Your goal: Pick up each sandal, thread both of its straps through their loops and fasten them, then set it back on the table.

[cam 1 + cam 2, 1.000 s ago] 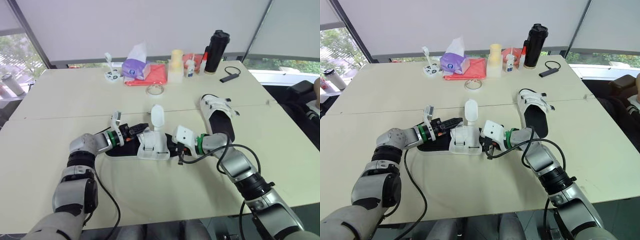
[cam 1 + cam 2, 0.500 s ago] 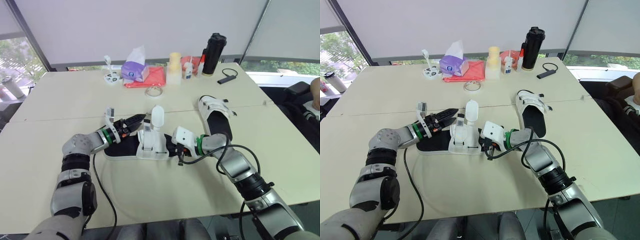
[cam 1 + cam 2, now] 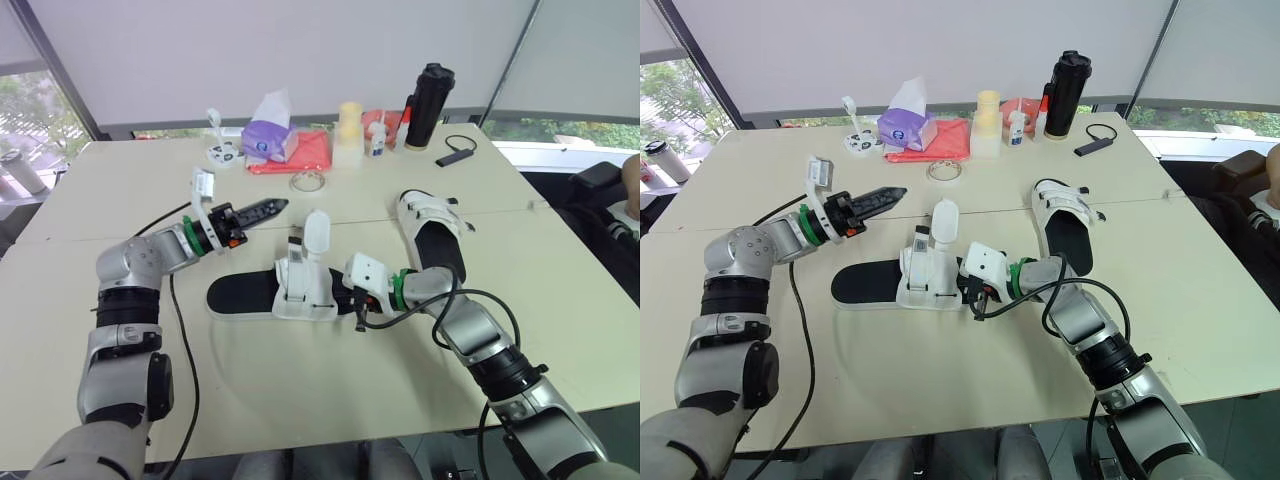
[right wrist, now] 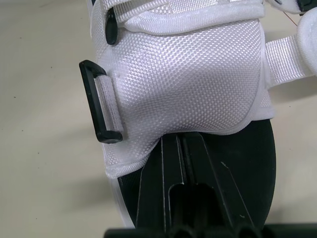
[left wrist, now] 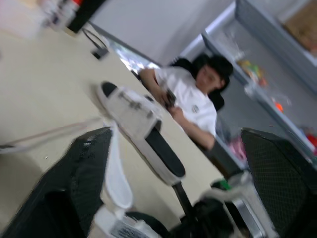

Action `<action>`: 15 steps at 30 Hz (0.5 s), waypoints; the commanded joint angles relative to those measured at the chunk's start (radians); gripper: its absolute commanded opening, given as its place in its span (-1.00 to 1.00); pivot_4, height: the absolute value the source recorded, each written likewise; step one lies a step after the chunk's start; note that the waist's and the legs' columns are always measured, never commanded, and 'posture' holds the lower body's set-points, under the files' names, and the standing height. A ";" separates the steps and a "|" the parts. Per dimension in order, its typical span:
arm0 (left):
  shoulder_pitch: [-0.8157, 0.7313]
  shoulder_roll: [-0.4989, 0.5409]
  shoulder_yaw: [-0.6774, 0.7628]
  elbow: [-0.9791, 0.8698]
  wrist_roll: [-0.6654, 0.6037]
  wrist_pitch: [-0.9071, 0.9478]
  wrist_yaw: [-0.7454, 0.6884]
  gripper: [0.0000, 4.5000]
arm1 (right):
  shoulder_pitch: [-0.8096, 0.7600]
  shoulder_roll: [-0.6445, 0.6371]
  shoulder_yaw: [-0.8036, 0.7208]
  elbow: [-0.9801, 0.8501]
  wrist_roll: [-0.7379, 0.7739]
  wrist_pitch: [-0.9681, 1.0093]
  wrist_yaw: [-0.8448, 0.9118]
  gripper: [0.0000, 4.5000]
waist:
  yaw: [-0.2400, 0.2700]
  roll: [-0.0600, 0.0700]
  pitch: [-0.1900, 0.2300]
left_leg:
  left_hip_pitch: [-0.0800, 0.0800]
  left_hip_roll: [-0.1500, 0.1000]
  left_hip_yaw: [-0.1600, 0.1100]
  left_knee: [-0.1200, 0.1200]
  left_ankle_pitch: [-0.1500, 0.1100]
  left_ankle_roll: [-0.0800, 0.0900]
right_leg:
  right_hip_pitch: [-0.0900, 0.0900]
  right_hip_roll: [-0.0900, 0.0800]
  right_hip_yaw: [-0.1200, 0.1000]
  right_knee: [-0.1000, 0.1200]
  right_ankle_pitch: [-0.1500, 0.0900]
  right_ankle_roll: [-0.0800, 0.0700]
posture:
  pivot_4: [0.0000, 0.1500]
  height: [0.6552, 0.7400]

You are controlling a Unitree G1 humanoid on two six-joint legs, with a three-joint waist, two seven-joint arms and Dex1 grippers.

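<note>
Middle of the counter: the near sandal (image 3: 270,297) lies flat, with a smooth black footbed and a white upper (image 4: 188,74) of coarse woven mesh. A rectangular black plastic loop (image 4: 99,101) sits at its side, and one round-tipped white strap (image 3: 316,232) stands straight up. The right gripper (image 4: 181,144) lies along the footbed, fingers pressed together, tips right at the upper's hem. Whether they nip that hem is hard to make out.

The left gripper (image 3: 268,207) hangs above the counter beyond the sandal, apart from it, fingers spread on nothing.

Toward the right edge lies the second black-and-white sandal (image 3: 437,232), white straps crossing its far end. The matte cream counter (image 3: 300,390) carries a purple tissue pack (image 3: 268,135), a red cloth (image 3: 310,150) and a tall black bottle (image 3: 425,92) along its back edge. Beyond the counter sits a blurred person in a white shirt (image 5: 190,99).
</note>
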 commanded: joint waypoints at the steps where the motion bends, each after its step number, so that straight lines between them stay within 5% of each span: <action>1: -0.001 0.012 -0.028 -0.021 0.020 -0.042 -0.046 -0.07 | 0.023 0.000 0.034 0.041 -0.018 0.016 0.005 -1.00 | 0.000 0.000 0.000 | 0.000 0.000 0.000 0.000 0.000 0.000 | 0.000 0.000 0.000 0.000 -0.001 -0.001 | 1.00 1.00; 5: -0.014 -0.014 -0.080 0.060 0.096 -0.128 -0.046 -0.98 | 0.020 -0.001 0.034 0.043 -0.020 0.013 0.003 -1.00 | 0.001 0.000 0.000 | 0.000 0.000 0.000 0.000 0.000 0.000 | 0.000 0.000 0.000 0.000 -0.002 -0.003 | 1.00 1.00; 15: -0.057 -0.038 -0.172 0.245 0.233 -0.259 -0.111 -0.98 | 0.025 -0.005 0.034 0.037 -0.021 0.014 0.003 -1.00 | 0.001 0.000 0.000 | -0.001 0.000 0.000 0.000 0.000 0.000 | -0.001 0.000 0.000 0.000 -0.002 -0.003 | 1.00 1.00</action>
